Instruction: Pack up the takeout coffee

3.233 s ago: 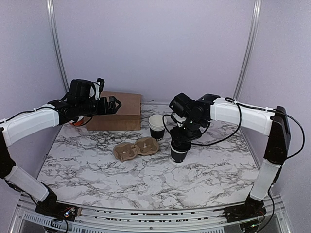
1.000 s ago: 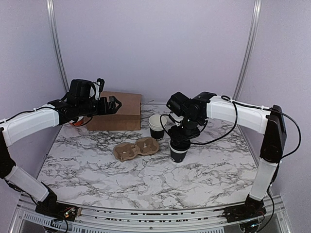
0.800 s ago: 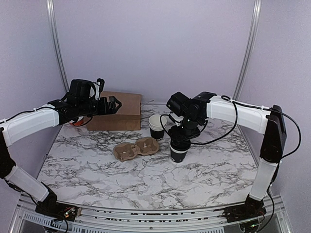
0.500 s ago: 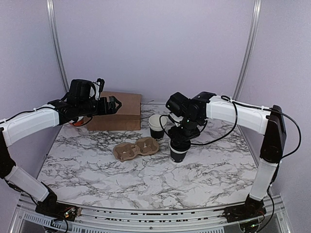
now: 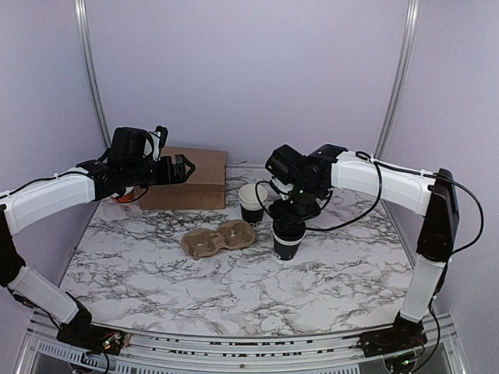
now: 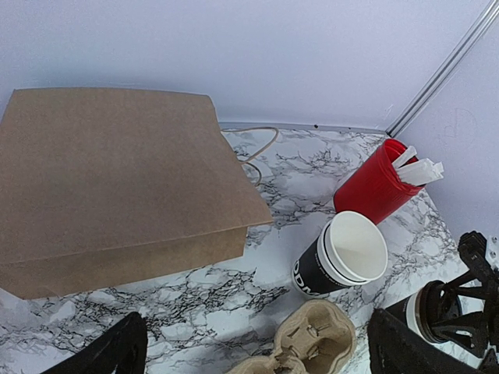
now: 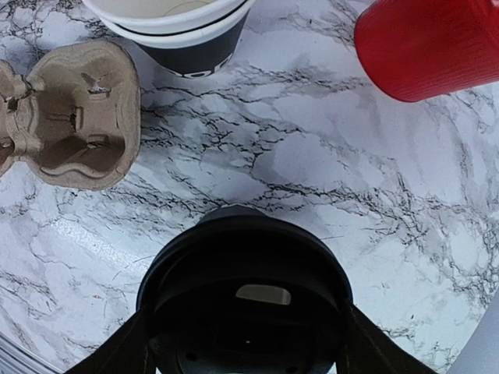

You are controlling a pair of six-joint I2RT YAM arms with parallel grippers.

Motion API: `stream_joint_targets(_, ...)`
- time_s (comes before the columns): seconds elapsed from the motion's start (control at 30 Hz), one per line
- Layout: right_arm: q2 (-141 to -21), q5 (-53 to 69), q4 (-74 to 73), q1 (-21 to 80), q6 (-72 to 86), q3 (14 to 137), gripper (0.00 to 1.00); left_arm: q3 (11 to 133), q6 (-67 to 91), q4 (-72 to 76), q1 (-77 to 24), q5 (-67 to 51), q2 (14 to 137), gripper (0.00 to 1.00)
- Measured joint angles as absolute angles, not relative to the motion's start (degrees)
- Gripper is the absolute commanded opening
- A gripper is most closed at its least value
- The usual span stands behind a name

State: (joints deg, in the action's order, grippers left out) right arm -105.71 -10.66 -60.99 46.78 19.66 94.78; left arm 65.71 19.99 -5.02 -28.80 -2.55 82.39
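Note:
The takeout coffee, a black cup with a black lid, stands on the marble table just right of the brown pulp cup carrier. My right gripper comes down over it, and its fingers press on both sides of the lid rim. In the left wrist view the coffee shows at the right edge. My left gripper hangs open and holds nothing above the brown paper bag at the back left.
A stack of lidless black cups with white rims stands behind the carrier. Further back is a red cup of utensils. The paper bag lies flat against the back wall, its handle on the table.
My right wrist has shifted slightly left and back over the coffee, still gripping it. The cup stays in nearly the same spot. The left arm has not moved.

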Motion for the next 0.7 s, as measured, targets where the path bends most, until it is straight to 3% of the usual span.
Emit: stream_joint_targets(0.7, -107.04, -11.18, -61.28, 47.03, 19.49, 94.72, 0.73, 65.71, 20.14, -5.04, -28.80, -2.57, 82.70, 0.99)
